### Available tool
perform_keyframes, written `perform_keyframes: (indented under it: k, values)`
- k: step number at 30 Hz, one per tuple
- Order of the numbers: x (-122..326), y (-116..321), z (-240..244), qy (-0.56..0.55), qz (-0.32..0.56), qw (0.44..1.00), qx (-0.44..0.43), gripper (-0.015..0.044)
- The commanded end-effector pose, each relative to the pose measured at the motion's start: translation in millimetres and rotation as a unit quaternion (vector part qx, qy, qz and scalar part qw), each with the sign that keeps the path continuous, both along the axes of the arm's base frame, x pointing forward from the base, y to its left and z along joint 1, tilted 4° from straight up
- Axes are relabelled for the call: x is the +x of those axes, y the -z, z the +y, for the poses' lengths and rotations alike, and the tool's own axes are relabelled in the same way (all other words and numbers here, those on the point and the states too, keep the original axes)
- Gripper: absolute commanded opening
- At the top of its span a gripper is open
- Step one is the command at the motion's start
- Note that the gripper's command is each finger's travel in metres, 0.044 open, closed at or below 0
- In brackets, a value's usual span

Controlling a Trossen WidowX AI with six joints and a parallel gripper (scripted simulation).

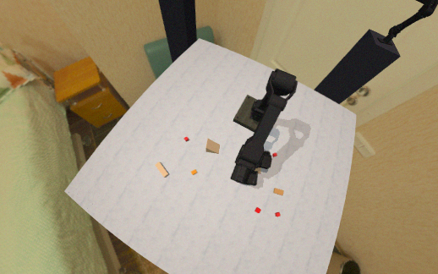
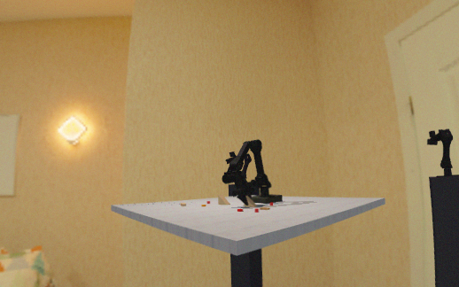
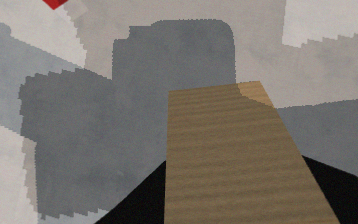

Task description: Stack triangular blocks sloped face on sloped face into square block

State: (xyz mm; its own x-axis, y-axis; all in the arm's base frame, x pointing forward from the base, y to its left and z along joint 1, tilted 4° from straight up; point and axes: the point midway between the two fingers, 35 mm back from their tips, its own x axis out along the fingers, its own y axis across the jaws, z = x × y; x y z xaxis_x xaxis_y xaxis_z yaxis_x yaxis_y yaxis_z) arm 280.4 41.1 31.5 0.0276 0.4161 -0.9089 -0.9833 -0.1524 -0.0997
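Note:
One triangular wooden block (image 1: pixel 212 146) (image 2: pixel 222 201) stands by itself on the table, left of the arm in the top view, its slope showing. The other triangular block (image 1: pixel 258 171) (image 2: pixel 252 203) (image 3: pixel 220 145) is between my fingers, at table level as far as the exterior view shows. My gripper (image 2: pixel 246 203) (image 3: pixel 224 163) is shut on this block, one dark finger against each side in the wrist view. In the top view the arm hides most of the block and the fingertips. Whether its underside touches the table I cannot tell.
Small red cubes (image 1: pixel 186 139) (image 1: pixel 275 155) (image 1: pixel 258 210) (image 1: pixel 277 214) lie around on the table (image 1: pixel 139 211). A small orange block (image 1: pixel 194 172) and a light wooden bar (image 1: pixel 161 169) lie to the left. A flat orange block (image 1: pixel 278 191) lies right of the gripper.

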Motion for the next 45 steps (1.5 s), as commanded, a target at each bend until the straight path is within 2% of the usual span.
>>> perform_keyframes:
  k: [1,5,23,45]
  values:
    - [0.3,-2.3,-0.1,0.000,-0.002,1.000,0.000,0.0000]
    - [-0.6,-3.2,2.1,0.002,-0.003,1.000,-0.023,0.0000]
    - [-6.3,-22.2,28.8,0.025,-0.037,0.968,-0.248,0.0000]
    - [-13.6,-26.6,68.0,0.050,-0.075,0.859,-0.503,0.0000]
